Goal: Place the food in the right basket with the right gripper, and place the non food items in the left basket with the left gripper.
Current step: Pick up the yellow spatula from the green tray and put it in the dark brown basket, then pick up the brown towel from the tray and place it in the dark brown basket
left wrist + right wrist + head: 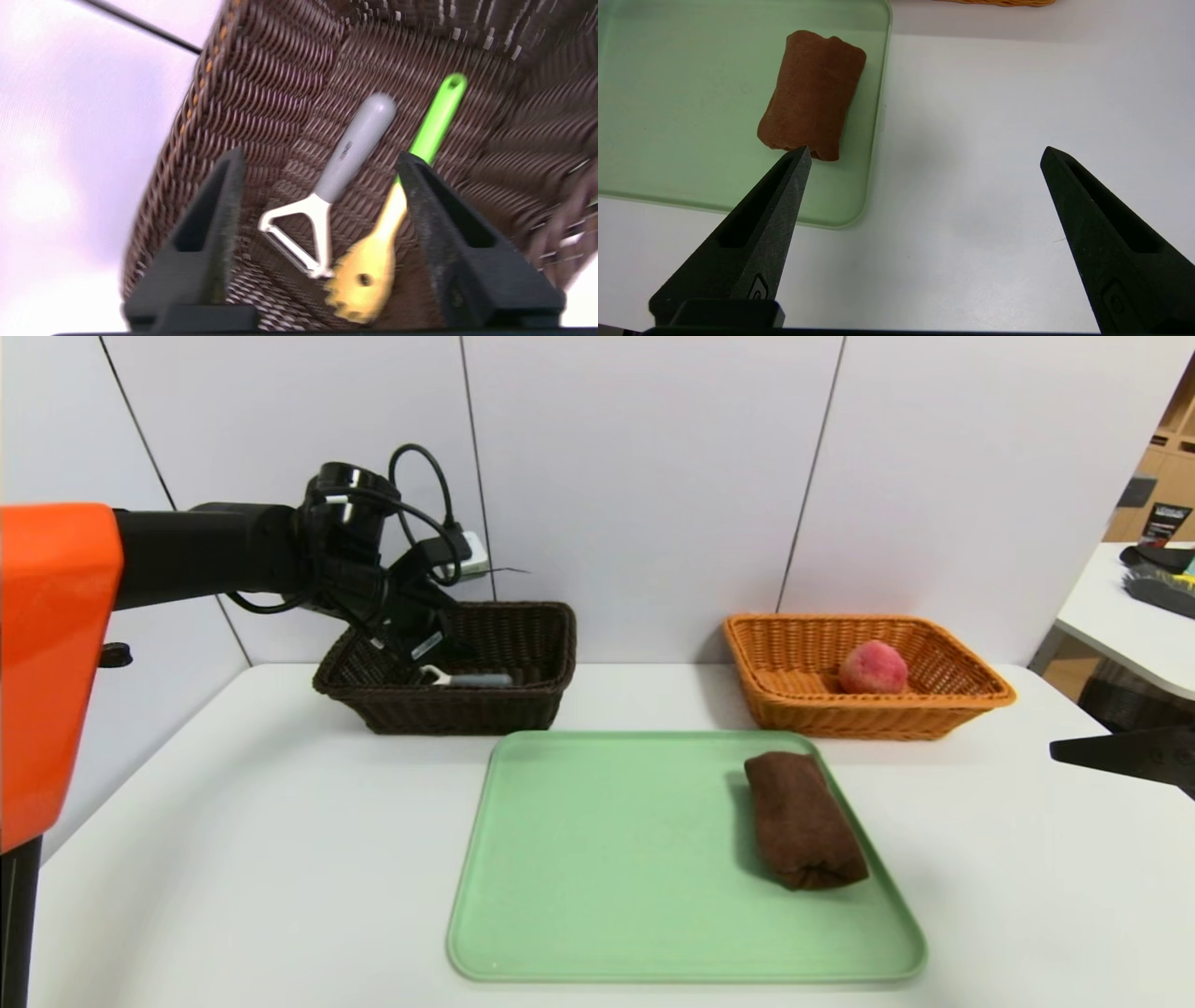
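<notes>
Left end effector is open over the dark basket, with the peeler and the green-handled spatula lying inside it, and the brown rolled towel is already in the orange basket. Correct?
Not quite. The brown rolled towel lies on the green tray, as the head view shows; the orange basket holds only a peach. The rest stands: left end effector open over the dark basket, peeler and green-handled spatula inside.

The right gripper (pixel 924 156) hangs over the white table (pixel 994 116) with its fingers (pixel 756 238) spread wide and nothing between them. A brown rolled towel (pixel 812 93) lies on the green tray (pixel 682 140), close to the tray's edge nearest the gripper. A sliver of orange basket (pixel 994 2) shows at the table's far side
</notes>
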Robot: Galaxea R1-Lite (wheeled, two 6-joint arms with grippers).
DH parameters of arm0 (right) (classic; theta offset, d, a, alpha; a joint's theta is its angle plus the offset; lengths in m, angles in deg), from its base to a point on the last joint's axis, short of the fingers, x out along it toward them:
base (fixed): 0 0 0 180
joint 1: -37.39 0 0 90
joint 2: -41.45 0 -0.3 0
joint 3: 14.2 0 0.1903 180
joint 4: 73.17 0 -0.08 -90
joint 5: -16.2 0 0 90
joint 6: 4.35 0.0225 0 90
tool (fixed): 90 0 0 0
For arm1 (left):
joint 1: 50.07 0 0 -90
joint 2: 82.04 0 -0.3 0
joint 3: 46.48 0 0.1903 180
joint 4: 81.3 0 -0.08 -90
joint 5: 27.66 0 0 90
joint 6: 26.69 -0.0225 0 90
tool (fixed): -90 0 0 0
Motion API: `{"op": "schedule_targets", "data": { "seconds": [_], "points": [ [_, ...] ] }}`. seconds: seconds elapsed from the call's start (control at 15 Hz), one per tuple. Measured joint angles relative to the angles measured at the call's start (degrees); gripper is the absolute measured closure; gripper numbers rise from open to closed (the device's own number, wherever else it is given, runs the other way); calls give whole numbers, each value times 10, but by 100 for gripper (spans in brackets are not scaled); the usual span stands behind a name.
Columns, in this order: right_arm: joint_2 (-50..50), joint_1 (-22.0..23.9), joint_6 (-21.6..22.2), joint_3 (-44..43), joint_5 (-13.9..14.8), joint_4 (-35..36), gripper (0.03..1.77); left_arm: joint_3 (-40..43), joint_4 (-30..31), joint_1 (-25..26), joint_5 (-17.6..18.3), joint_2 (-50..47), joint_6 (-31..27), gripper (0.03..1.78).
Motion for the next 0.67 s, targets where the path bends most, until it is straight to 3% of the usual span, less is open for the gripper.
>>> {"op": "schedule_targets", "data": {
  "seconds": [0.2, 0.33, 0.67],
  "points": [
    [1, 0, 1, -1, 1, 0, 11, 4, -3, -48, -7, -33, 163, 43],
    [1, 1, 2, 0, 1, 0, 11, 6, -5, -97, -40, -56, 276, 36],
    [1, 2, 15, 3, 2, 0, 11, 9, -37, -233, -227, -84, 504, 24]
  ]
}}
